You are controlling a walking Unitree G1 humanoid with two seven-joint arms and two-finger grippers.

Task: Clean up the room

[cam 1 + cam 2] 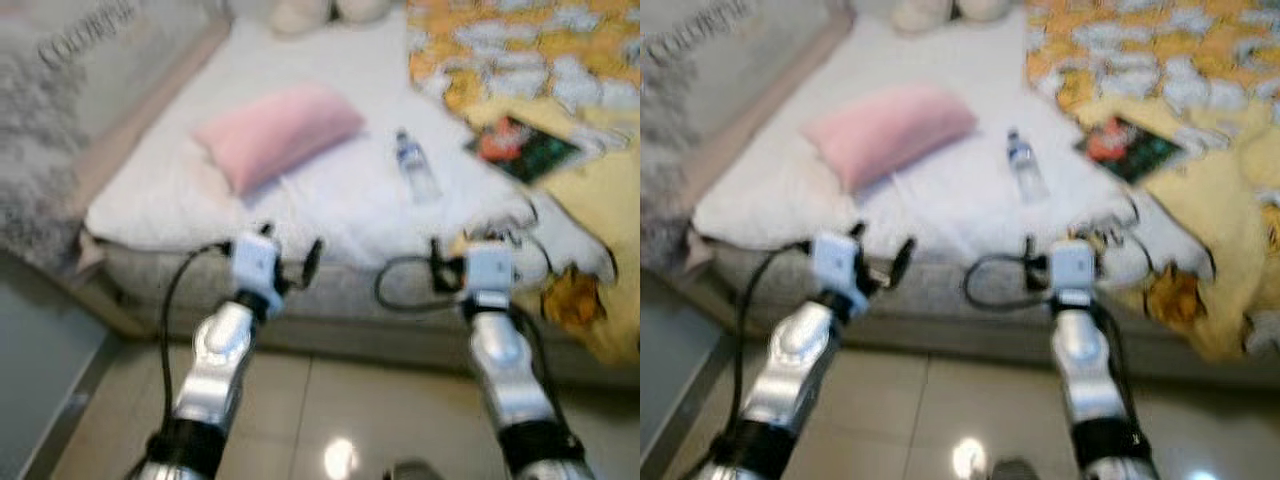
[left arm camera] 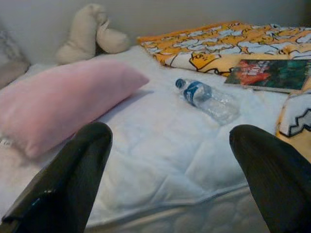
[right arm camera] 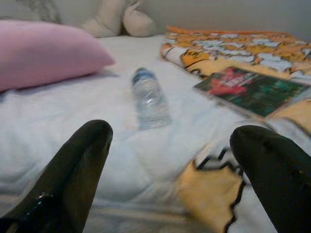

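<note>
A clear water bottle (image 1: 417, 168) with a blue label lies on its side in the middle of the white mattress (image 1: 330, 205). To its left rests a pink pillow (image 1: 275, 132). A dark green and red book (image 1: 524, 147) lies to the right on a yellow patterned blanket (image 1: 530, 50). My left gripper (image 1: 290, 248) hovers open at the bed's front edge, facing the pillow and the bottle (image 2: 206, 99). At the same edge my right gripper (image 3: 170, 160) is open too, and faces the bottle (image 3: 149, 99) and the book (image 3: 248, 90). Neither holds anything.
A beige plush toy (image 1: 320, 12) lies at the far end of the bed. A cover printed with grey flowers and lettering runs along the left side. The blanket hangs over the front right corner (image 1: 575, 300). Glossy tiled floor (image 1: 330, 410) lies below my arms.
</note>
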